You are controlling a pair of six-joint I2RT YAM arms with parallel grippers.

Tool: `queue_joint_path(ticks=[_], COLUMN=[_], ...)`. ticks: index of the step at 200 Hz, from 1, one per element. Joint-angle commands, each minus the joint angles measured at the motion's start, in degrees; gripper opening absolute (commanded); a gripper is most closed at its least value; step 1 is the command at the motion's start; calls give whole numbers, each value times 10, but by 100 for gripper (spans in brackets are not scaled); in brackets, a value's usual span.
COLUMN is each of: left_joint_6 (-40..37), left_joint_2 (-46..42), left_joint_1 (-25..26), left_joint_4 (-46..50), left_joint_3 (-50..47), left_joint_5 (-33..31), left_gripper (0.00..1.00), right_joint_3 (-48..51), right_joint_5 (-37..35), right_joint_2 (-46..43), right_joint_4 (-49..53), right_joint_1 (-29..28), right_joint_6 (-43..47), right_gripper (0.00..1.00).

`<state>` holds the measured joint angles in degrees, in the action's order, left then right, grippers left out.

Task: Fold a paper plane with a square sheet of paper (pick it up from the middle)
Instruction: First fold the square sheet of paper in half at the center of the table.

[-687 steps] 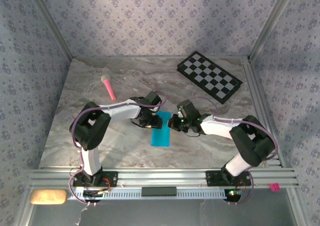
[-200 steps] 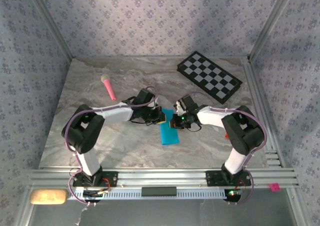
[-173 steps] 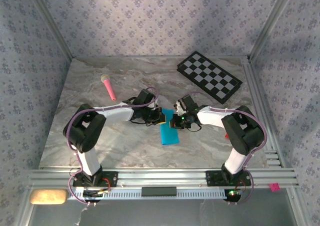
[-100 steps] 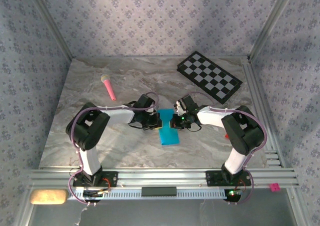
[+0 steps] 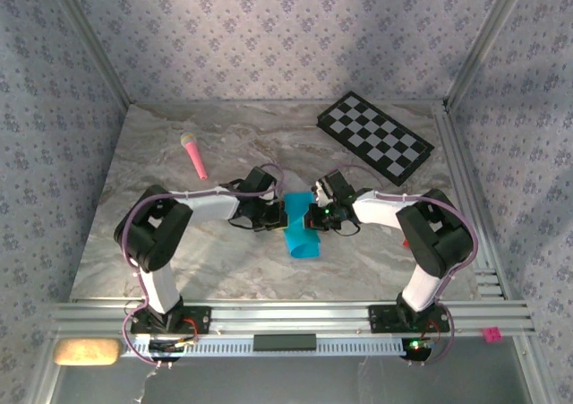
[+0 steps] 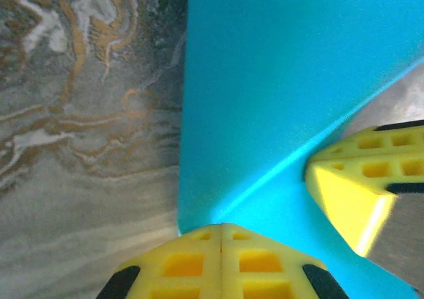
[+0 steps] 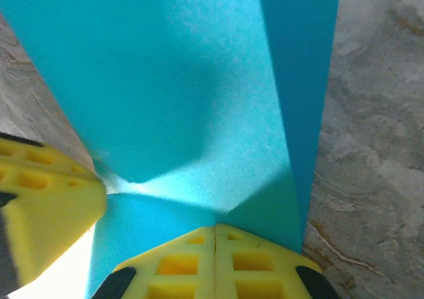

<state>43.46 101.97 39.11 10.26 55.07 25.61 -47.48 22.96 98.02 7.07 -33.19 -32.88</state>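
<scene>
From where I stand, the square sheet of paper [image 5: 298, 227] sits about the middle of the table [image 5: 121, 197], a little nearer the near edge than the far one. It is doubled into a narrow bright blue strip rather than lying open as a square. Its long axis runs from the far edge toward the near edge, with the near end swung slightly to the right. The left gripper [image 5: 274, 214] meets the strip at its left long edge and the right gripper [image 5: 314, 218] at its right long edge, so the two face each other across the narrow width, a bit beyond the strip's middle toward the far end. Up close, the left fingertips [image 6: 192, 262] are pressed flat together with blue paper running straight out from between them, and the right fingertips [image 7: 179, 266] look the same, so I take each gripper to be clamped on its own edge of the sheet. Each wrist view shows the other gripper's yellow finger just beside its own. A soft ridge in the paper runs between the two pinch points, and the strip seems to bow up off the table there. Neither arm is nearer, since the sheet lies directly between them. Whatever fold comes next will likely work across that short line, so uneven pulling could skew the crease. The checkered board [image 5: 376, 138] near the far right corner and the pink stick [image 5: 194, 155] toward the far left lie well apart from all this.
</scene>
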Motion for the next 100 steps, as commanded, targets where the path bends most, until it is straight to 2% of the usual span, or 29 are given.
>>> queue_joint_path(ticks=[1, 43, 80, 100], left_joint_6=[50, 103, 95, 67], left_joint_2=[-26, -5, 1, 2], left_joint_1=[6, 19, 22, 21], left_joint_4=[0, -72, -75, -54], left_joint_3=[24, -15, -61, -85], left_joint_5=[30, 66, 44, 8], left_gripper=[0, 0, 0, 0], right_joint_3=[30, 34, 39, 40], right_joint_5=[-51, -53, -55, -55], right_joint_2=[25, 23, 23, 23], right_joint_4=[61, 59, 58, 58], right_joint_1=[-7, -7, -7, -8], right_joint_6=[-9, -12, -13, -14], right_gripper=[0, 0, 0, 0])
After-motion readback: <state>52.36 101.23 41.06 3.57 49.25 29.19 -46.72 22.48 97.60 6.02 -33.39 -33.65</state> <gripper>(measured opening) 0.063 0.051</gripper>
